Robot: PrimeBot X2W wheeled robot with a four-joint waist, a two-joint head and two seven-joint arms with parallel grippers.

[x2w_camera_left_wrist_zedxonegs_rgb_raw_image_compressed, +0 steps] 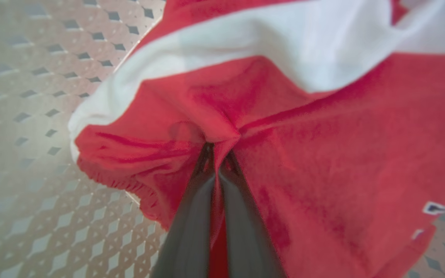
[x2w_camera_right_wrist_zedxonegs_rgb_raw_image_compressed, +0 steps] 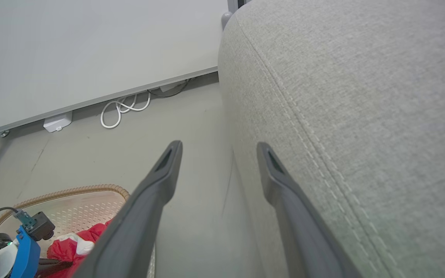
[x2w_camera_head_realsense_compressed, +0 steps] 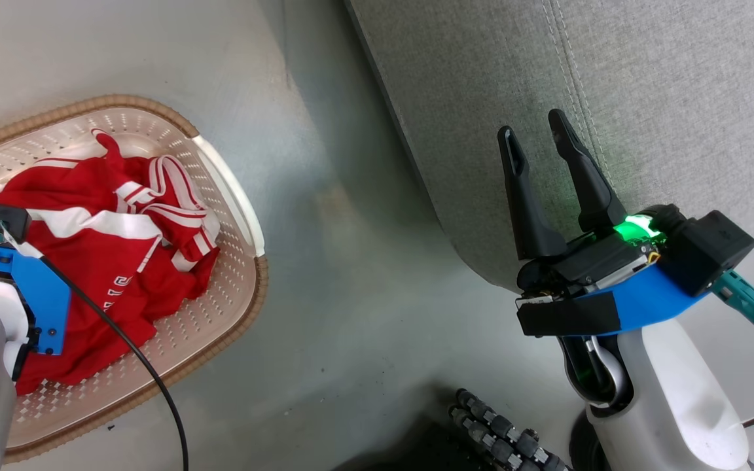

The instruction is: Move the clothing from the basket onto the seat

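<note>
Since the bright red sports clothing with white panels [x2w_camera_head_realsense_compressed: 108, 261] lies crumpled in the cream-white perforated oval plastic basket with a brown woven-look rim [x2w_camera_head_realsense_compressed: 246, 301], on the floor at the left, my left gripper [x2w_camera_left_wrist_zedxonegs_rgb_raw_image_compressed: 216, 152] reaches down into it. Its jaws are pinched shut on a gathered fold of red cloth beside a white band. The heap stretches roughly along the basket, near to far, with its striped end toward the far right. My right gripper [x2w_camera_head_realsense_compressed: 532, 124] hovers spread and empty beside the light-grey fabric seat [x2w_camera_head_realsense_compressed: 645, 98] on the right, probably waiting to help.

One basket [x2w_camera_head_realsense_compressed: 122, 101], one seat [x2w_camera_head_realsense_compressed: 645, 78], two tools [x2w_camera_left_wrist_zedxonegs_rgb_raw_image_compressed: 216, 152] [x2w_camera_head_realsense_compressed: 534, 124]
</note>
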